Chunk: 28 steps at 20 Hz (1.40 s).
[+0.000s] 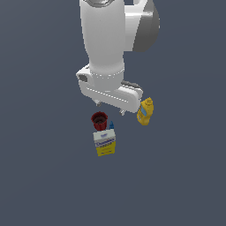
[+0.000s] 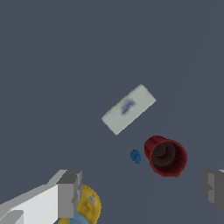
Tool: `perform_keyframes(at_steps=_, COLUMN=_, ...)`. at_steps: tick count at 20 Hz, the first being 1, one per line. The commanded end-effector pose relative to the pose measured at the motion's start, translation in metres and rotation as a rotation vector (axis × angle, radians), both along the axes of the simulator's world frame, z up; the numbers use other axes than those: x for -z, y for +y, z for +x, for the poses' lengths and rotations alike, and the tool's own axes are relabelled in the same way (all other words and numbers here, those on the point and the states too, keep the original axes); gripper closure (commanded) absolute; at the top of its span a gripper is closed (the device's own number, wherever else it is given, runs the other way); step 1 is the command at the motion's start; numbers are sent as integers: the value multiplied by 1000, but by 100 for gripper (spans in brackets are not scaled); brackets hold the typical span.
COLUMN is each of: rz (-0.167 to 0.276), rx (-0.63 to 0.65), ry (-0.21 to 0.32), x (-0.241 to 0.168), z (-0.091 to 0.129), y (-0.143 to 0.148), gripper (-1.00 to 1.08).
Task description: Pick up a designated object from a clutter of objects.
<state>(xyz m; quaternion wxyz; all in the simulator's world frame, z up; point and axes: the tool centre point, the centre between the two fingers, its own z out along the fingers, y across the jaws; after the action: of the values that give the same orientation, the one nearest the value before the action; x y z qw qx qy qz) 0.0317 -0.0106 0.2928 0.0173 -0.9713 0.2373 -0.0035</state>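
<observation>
On the plain dark grey floor, with no edge or corner in view to place things by, the carton box (image 1: 105, 143) stands upright among the clutter, white upper half with blue lettering above, yellow lower half below. In the exterior view the dark red cup (image 1: 99, 120) sits just beside it on the far side, a tiny blue piece (image 1: 111, 125) stands close by the box's top edge, and the yellow bottle (image 1: 145, 111) stands apart toward the exterior view's right, partly behind the arm's hand.

The gripper (image 2: 142, 192) hangs above the group with its jaws spread wide and nothing between them; in the wrist view one finger (image 2: 70, 194) covers part of the yellow bottle (image 2: 86, 205) and the other shows at the picture's edge. The box (image 2: 128, 109) is not between the fingers but off to one side, past the cup (image 2: 166, 156) and the blue piece (image 2: 136, 156).

By this reading the task is barely begun: nothing is grasped or lifted, and the box rests untouched. Left to do are centring over the box, descending, closing and lifting.

The box's long axis runs vertically, top face up. Seen from above, that top face is a narrow rectangle lying diagonally to the line between the fingers, so a wrist turn will likely be needed to close across the thin side.
</observation>
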Motion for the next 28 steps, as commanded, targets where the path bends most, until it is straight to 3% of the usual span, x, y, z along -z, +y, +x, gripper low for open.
perform_keyframes(at_steps=1, rz=0, rx=68, ry=3, x=7, z=5, y=-2, gripper=-92)
perform_keyframes(at_steps=28, rz=-19, rx=745, ry=27, x=80, z=43, y=-23, gripper=-92)
